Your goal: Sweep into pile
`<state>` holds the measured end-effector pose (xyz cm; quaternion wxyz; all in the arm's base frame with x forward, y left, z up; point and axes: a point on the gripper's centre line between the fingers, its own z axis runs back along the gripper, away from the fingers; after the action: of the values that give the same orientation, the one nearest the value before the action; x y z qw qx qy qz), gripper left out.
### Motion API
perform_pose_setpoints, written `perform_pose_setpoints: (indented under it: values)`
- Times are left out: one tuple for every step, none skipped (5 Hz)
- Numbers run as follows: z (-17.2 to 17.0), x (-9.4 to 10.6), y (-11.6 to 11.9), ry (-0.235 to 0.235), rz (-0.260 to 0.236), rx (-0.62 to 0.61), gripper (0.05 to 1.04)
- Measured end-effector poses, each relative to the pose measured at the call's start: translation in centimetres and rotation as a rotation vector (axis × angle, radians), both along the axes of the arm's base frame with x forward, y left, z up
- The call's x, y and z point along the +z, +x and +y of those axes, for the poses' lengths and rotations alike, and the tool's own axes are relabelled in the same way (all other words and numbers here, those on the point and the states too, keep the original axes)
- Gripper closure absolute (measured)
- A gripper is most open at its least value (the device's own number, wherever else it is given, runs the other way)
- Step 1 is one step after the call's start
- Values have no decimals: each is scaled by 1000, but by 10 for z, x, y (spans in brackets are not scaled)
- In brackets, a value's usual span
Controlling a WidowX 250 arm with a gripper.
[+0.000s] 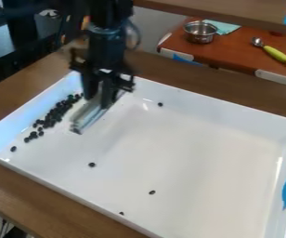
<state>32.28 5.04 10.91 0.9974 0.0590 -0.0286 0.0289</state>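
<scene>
Most dark beans (56, 111) lie along the tray's (220, 108) left edge; my fingers (109, 90) clamp the sweeper (90, 114) lengthwise alongside, likely so its broad side gathers them.

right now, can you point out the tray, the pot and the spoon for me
tray (189, 148): camera view, on the bare floor inside it
pot (200, 36): camera view, on its outer side
spoon (277, 55): camera view, on its yellow-green handle
</scene>
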Motion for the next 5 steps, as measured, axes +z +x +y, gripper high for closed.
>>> perform_pose_setpoints:
  values:
    - [-30, 7, 13, -34, -47, -61, 731]
    - [-44, -11, 27, -10, -25, -77, 731]
    - [-48, -26, 41, 0, -5, -64, 731]
    - [-46, -42, 49, 12, 31, -49, 731]
    - [-46, -42, 53, 15, 27, -46, 731]
